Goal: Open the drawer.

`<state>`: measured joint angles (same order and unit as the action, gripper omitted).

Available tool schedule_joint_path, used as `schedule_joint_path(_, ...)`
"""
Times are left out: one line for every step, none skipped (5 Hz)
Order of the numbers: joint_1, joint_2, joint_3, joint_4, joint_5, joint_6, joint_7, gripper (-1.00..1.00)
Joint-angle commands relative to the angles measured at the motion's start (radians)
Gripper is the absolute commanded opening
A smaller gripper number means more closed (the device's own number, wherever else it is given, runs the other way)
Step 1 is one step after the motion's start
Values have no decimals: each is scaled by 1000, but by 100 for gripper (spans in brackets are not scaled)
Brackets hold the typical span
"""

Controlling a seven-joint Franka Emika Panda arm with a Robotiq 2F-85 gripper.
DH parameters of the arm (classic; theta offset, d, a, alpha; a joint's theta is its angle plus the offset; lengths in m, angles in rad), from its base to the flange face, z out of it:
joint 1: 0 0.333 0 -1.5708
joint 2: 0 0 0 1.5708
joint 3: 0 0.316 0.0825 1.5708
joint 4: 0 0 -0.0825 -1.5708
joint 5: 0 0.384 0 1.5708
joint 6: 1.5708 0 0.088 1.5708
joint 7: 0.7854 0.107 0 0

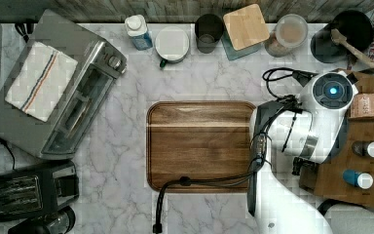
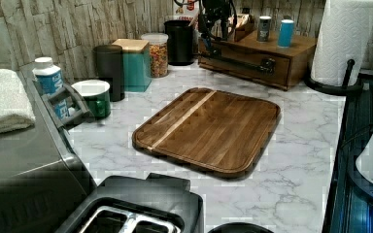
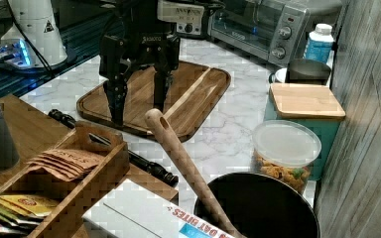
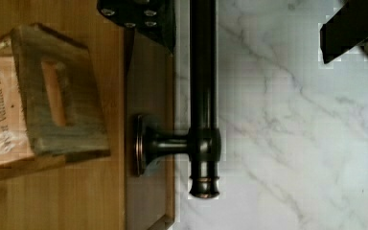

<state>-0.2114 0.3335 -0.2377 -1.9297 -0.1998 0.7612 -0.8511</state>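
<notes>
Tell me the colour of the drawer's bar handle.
Dark, near-black bronze with a slight coppery sheen; the bar handle shows best in the wrist view, against the white marble counter.

White and black robot arm with a dark two-fingered gripper.

The glossy white, rounded robot arm (image 1: 292, 195) has black seams where its segments meet, and one joint cap carries a round blue glowing light (image 1: 332, 90) ringed in dark grey. Black cables (image 1: 272, 80) loop off the wrist, and a thicker black corrugated hose (image 1: 195, 183) runs along the arm to a plug end. The matte black gripper (image 3: 136, 101) is a boxy block with small white lettering, possibly a brand name, and two long tapering black fingers (image 3: 115, 101). In the wrist view, a black mounting plate (image 4: 141, 17) shows several small silver screw heads.
</notes>
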Motion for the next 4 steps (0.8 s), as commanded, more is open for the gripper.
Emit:
schedule_joint_path(-71, 20, -17, -14, 136, 4, 8, 100)
schedule_joint_path(-67, 15, -19, -50, 165, 26, 14, 100)
schedule_joint_path(-51, 15, -36, -75, 161, 51, 41, 100)
schedule_joint_path(-61, 33, -48, -64, 147, 16, 11, 100)
